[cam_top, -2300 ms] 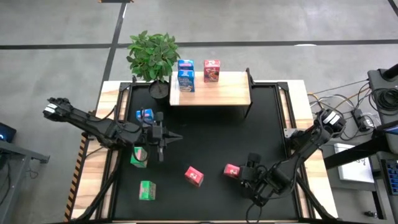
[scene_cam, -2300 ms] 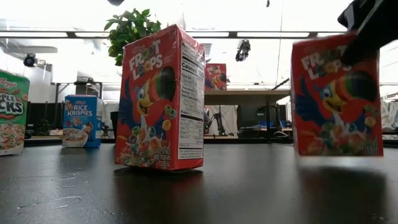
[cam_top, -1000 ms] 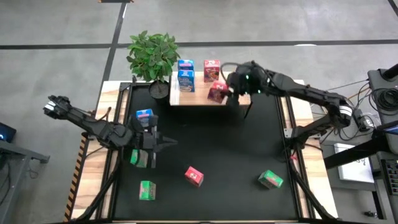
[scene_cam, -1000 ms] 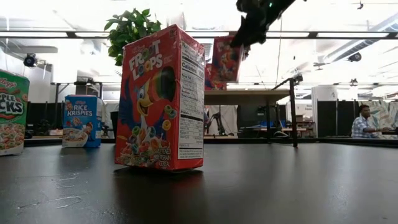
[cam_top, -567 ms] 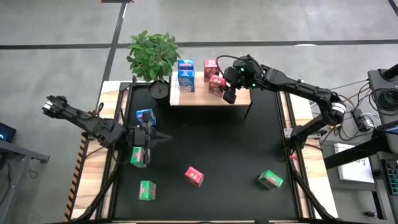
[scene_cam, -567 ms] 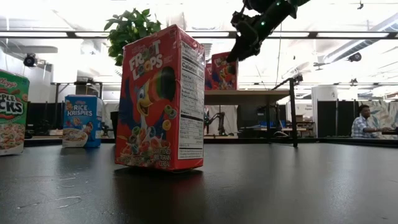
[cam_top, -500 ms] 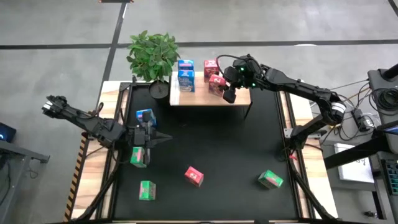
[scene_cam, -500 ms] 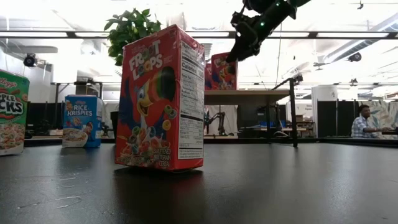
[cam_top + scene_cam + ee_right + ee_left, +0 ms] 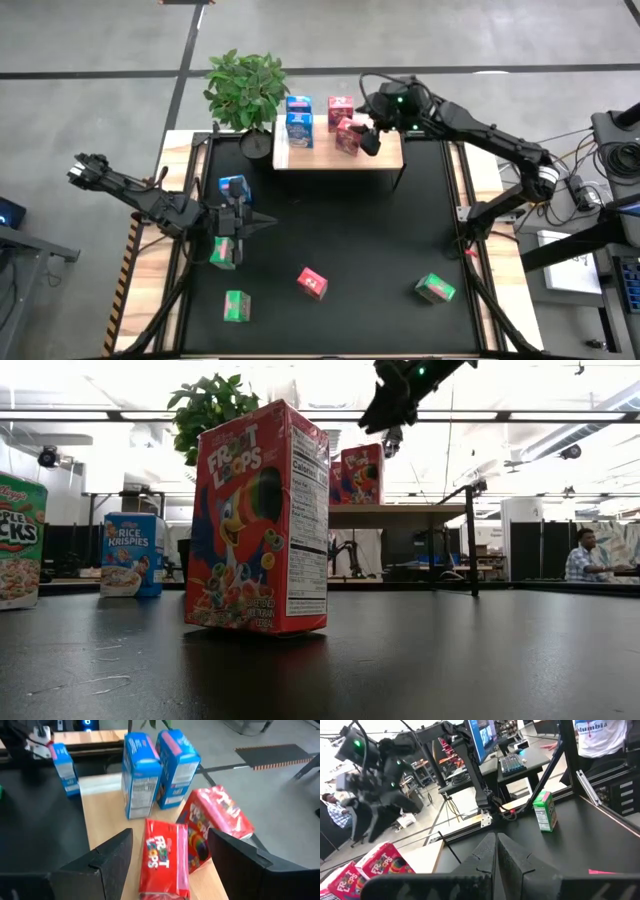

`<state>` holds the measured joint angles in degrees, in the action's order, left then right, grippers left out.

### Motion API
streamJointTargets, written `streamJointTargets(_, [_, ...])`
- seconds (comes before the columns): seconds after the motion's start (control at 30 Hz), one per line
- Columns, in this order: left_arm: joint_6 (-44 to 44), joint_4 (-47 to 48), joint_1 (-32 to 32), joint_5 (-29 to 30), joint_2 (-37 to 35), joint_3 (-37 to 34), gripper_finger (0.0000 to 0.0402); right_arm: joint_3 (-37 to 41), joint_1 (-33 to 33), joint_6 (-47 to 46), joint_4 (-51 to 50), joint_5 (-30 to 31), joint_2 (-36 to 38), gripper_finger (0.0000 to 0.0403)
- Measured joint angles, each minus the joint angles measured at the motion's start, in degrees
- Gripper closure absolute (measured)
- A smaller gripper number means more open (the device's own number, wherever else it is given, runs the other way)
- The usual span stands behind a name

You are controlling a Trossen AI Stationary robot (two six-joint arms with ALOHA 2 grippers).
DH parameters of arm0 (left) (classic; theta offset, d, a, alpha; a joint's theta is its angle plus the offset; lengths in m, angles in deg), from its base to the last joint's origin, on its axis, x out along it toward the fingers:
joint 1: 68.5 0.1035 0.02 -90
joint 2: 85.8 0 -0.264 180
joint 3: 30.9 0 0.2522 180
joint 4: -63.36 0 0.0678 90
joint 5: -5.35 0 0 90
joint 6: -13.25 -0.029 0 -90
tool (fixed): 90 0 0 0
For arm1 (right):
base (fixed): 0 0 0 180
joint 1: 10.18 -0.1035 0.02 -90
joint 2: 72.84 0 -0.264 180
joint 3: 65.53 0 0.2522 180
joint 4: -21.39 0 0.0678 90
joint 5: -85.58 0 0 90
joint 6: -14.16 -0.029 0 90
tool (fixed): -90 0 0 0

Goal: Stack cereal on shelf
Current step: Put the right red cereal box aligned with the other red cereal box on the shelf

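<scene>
The right gripper [image 9: 372, 132] hangs over the shelf [image 9: 385, 152], its fingers [image 9: 111, 856] spread apart and holding nothing, with a red carton [image 9: 162, 857] standing free between them, just at the gripper's nine o'clock in the high view. A second red carton [image 9: 340, 106] stands behind it at the shelf's back edge. At nine o'clock from these, two blue cartons [image 9: 299, 120] stand close together on the shelf.

Out on the black mat [image 9: 350, 230], a third blue carton [image 9: 233, 186] sits near the left gripper [image 9: 258, 222], whose fingers are pressed together, empty. Green cartons [image 9: 236, 306] lie at seven o'clock and a further green carton [image 9: 435, 289] at five o'clock; one red carton [image 9: 312, 283] stands near six o'clock.
</scene>
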<state>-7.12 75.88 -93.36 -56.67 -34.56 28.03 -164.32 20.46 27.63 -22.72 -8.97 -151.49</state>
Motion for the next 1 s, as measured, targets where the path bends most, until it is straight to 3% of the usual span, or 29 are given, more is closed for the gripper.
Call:
streamJointTargets(0.2, [3.6, 0.8, 0.0, 0.0, 0.0, 0.0, 0.0402, -4.6, -1.9, -3.0, -6.5, -0.2, 0.3, 0.0175])
streamJointTargets(0.4, [4.6, 2.5, 0.0, 0.0, 0.0, 0.0, 0.0402, -6.5, -4.2, -4.6, -16.9, 0.1, 0.4, 0.0219])
streamJointTargets(0.57, [4.6, 2.6, 0.0, 0.0, 0.1, 0.0, 0.0402, -5.4, -4.1, -4.1, -22.4, 6.2, 0.3, 0.0272])
streamJointTargets(0.8, [6.1, 2.1, 0.0, 0.0, 1.0, 0.0, 0.0402, 1.3, -2.3, 1.2, -15.2, 7.7, -0.1, 0.0346])
streamJointTargets(1.0, [6.4, 0.7, 0.0, 0.0, 1.3, 0.0, 0.0402, 2.6, -0.2, 6.3, -10.2, 7.8, -0.1, 0.0383])
